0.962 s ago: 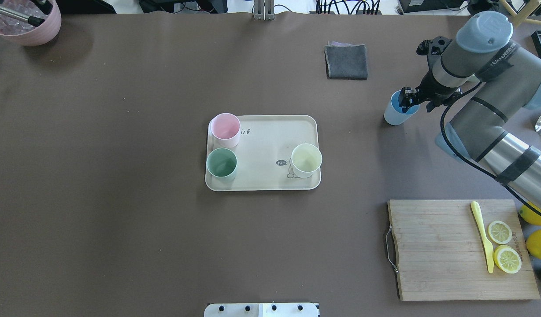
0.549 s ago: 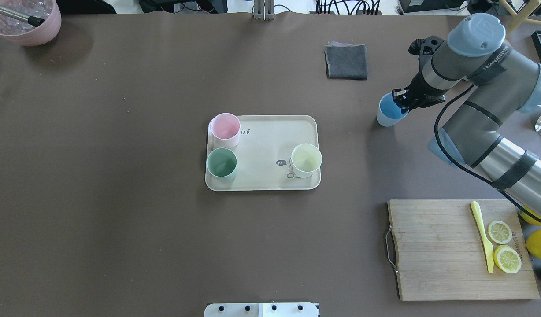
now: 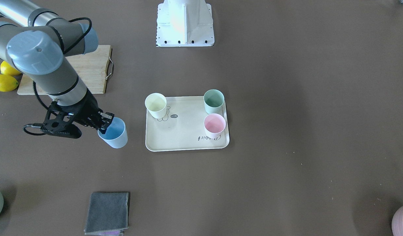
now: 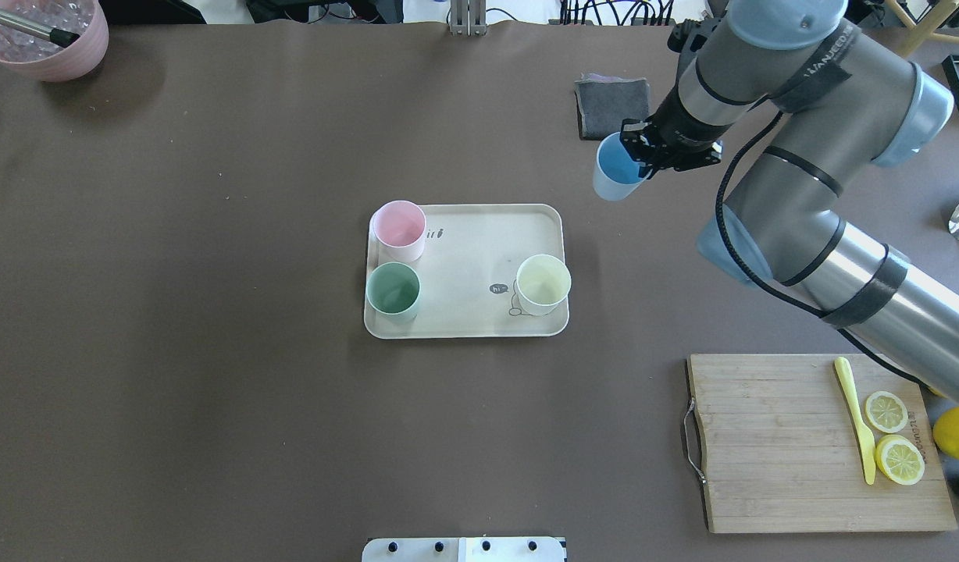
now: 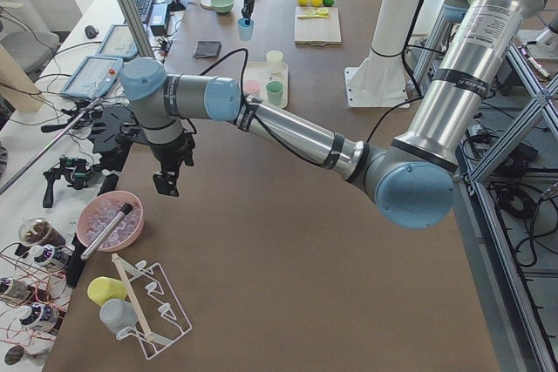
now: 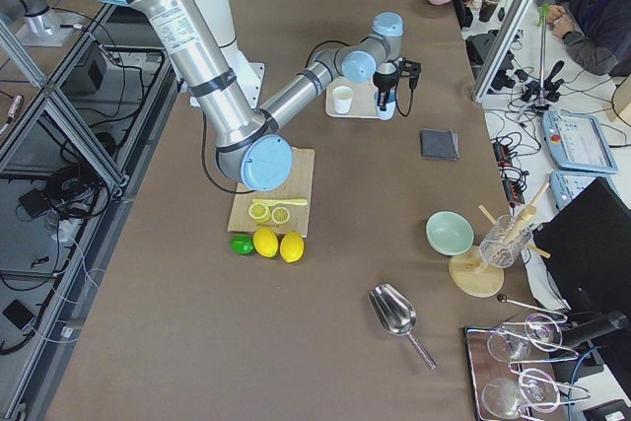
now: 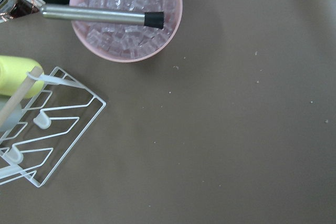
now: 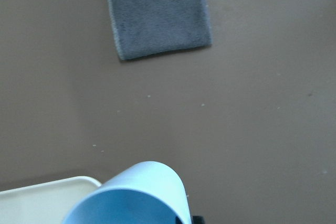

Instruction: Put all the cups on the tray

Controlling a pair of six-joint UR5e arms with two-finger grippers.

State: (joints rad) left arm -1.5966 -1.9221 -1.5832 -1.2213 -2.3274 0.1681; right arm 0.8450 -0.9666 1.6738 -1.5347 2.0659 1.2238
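The cream tray (image 4: 472, 250) sits mid-table and holds the pink cup (image 4: 399, 229), the mint green cup (image 4: 393, 289) and the pale yellow cup (image 4: 542, 282). My right gripper (image 4: 639, 152) is shut on the rim of the light blue cup (image 4: 616, 168), one finger inside it. It holds the cup in the air off the tray's far right corner. The right wrist view shows the cup (image 8: 131, 195) with the tray's corner (image 8: 47, 203) beside it. My left gripper (image 5: 164, 182) shows only in the exterior left view, near the pink pot, and I cannot tell if it is open.
A grey cloth (image 4: 614, 105) lies just behind the held cup. A wooden cutting board (image 4: 776, 437) with lemon slices and a yellow knife is at the near right. A mauve-pink pot (image 4: 50, 39) of ice is at the far left. A white wire rack (image 7: 47, 129) lies beside it.
My right gripper has carried the light blue cup to the left and toward the far side, closer to the tray. The three cups on the tray have not moved.
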